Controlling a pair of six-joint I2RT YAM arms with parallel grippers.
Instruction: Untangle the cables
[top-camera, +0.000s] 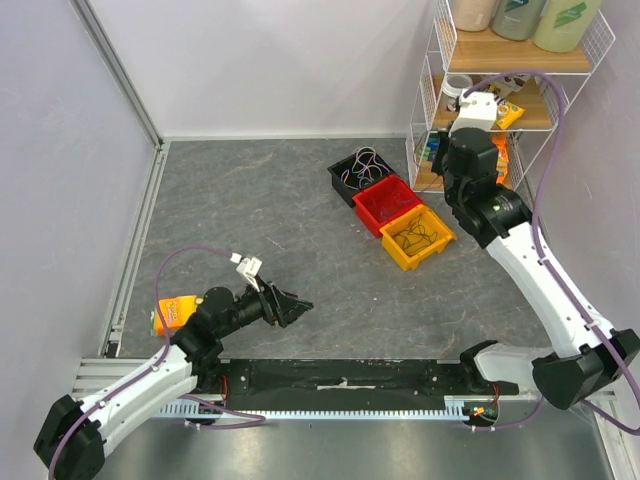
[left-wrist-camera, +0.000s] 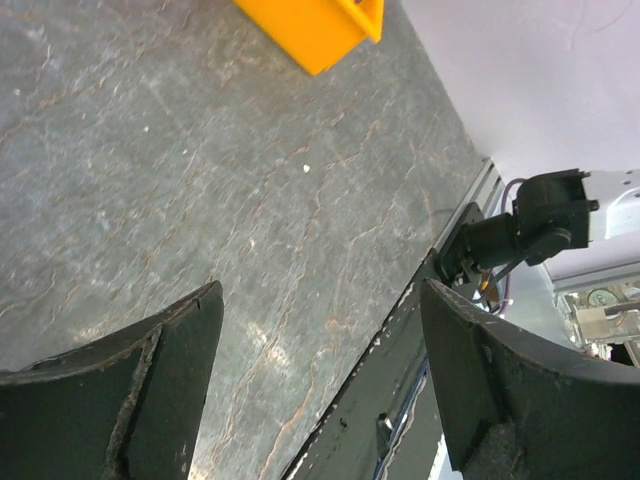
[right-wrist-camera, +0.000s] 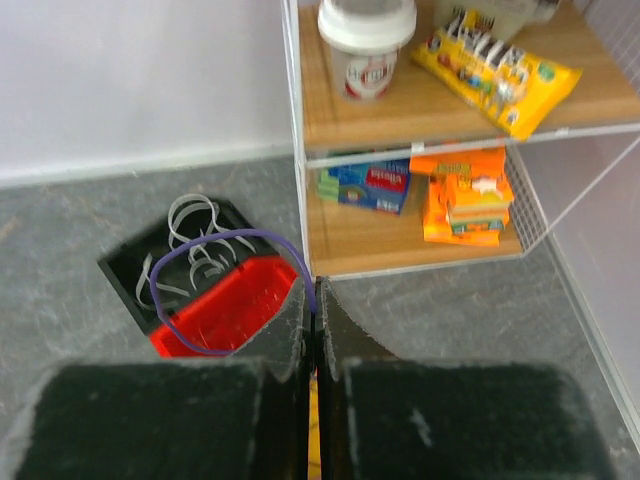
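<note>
Your left gripper (top-camera: 291, 305) hangs spread near the surface's (top-camera: 250, 200) near edge, with nothing between its fingers. Toward the far right corner, white cables (right-wrist-camera: 190, 215) lie in the black bin (right-wrist-camera: 120, 268), beside a red bin (right-wrist-camera: 230, 305). Your right gripper (right-wrist-camera: 313, 300) is pressed together, pinching a purple cable (right-wrist-camera: 240, 232) that loops above both bins.

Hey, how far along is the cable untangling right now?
Looks done: some dark strands lie in the yellow bin.
In hand: the right gripper is shut on a purple cable, its loop hanging over the red bin and black bin.
Left to do: white cables sit bunched in the black bin. The left gripper is open and empty above the table.
</note>
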